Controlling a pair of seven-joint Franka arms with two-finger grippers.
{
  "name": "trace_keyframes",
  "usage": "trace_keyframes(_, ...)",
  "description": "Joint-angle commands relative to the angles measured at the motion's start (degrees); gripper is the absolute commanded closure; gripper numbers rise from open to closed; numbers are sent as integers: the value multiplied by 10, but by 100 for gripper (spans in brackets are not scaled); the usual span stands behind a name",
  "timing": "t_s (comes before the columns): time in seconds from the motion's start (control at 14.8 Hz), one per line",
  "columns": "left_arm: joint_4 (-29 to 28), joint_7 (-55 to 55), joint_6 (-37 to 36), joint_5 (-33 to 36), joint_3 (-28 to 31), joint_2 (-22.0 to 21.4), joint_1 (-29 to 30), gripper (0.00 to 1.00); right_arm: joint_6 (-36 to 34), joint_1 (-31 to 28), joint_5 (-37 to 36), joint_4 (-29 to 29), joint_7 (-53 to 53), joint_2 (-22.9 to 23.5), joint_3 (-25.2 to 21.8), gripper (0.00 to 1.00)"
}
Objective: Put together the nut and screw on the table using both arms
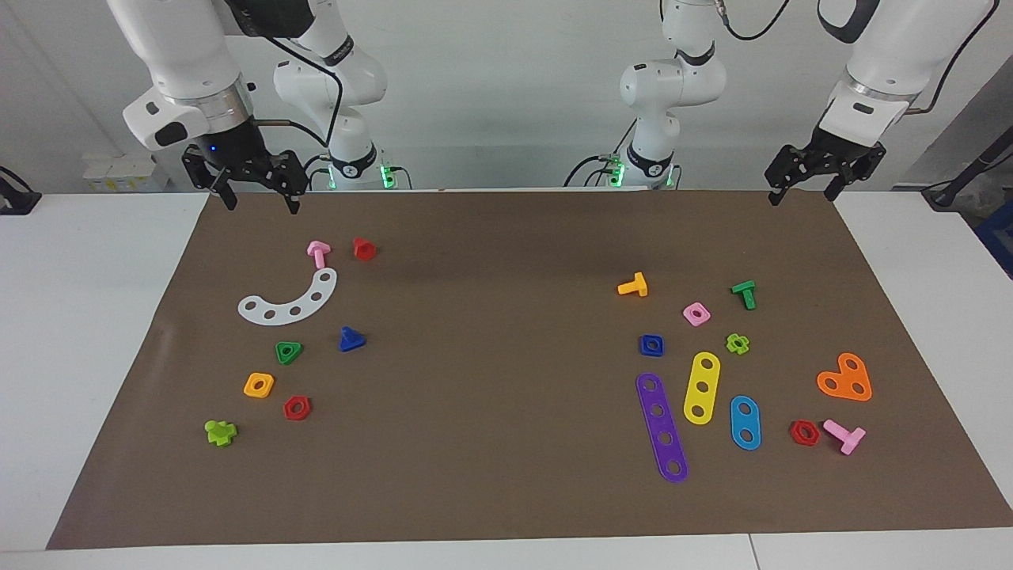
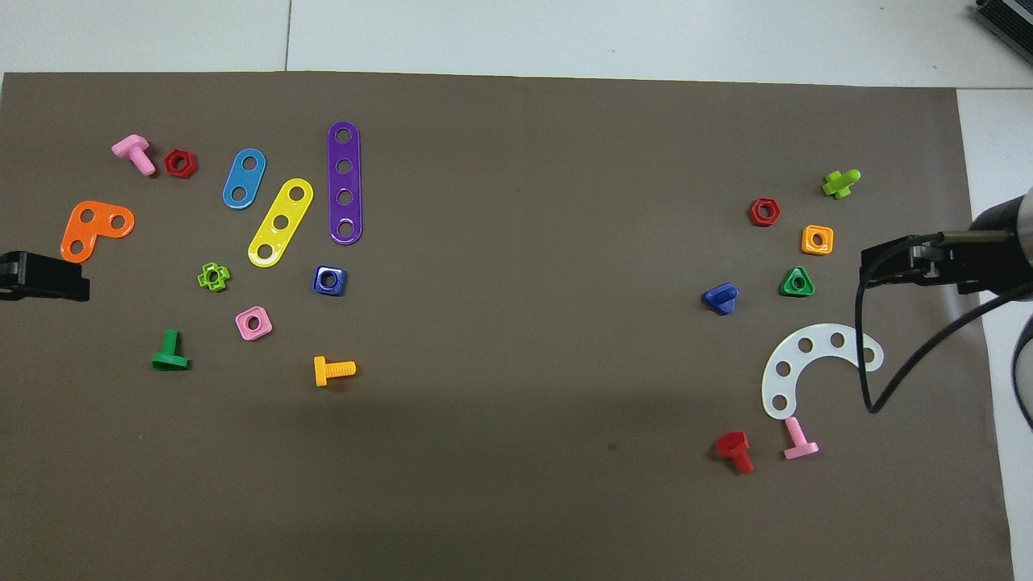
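Note:
The dark-blue square nut (image 1: 652, 345) (image 2: 329, 280) lies flat on the brown mat (image 1: 506, 443) toward the left arm's end, beside a yellow strip. The dark-blue screw with the triangular head (image 1: 351, 340) (image 2: 721, 298) lies on the mat toward the right arm's end, beside a green triangular nut. My right gripper (image 1: 259, 202) (image 2: 912, 266) hangs open and empty high over the mat at its own end. My left gripper (image 1: 802, 195) (image 2: 44, 276) hangs open and empty over the middle of the mat's edge at its own end. Both are well away from the nut and screw.
Near the screw lie a white curved strip (image 1: 290, 301), a pink bolt (image 1: 318, 253), a red bolt (image 1: 363, 248), the green triangular nut (image 1: 288, 351) and an orange nut (image 1: 259, 385). Near the nut lie a pink nut (image 1: 696, 313), an orange bolt (image 1: 633, 285) and yellow (image 1: 701, 388) and purple (image 1: 662, 427) strips.

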Motion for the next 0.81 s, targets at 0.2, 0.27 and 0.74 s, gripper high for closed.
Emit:
trace_keyframes(0.2,-5,-2,-1,8,2,-8,-6,0,11,-4,13,-13,1,-9,2,0)
trace_keyframes(0.27,-6,-2,-1,8,2,-9,-6,0,6,-4,14,-13,1,-9,2,0)
trace_keyframes(0.74,-25,-3,27,1,3,-13,-1,0,62,-8,15,-62,-4,-16,3,0)
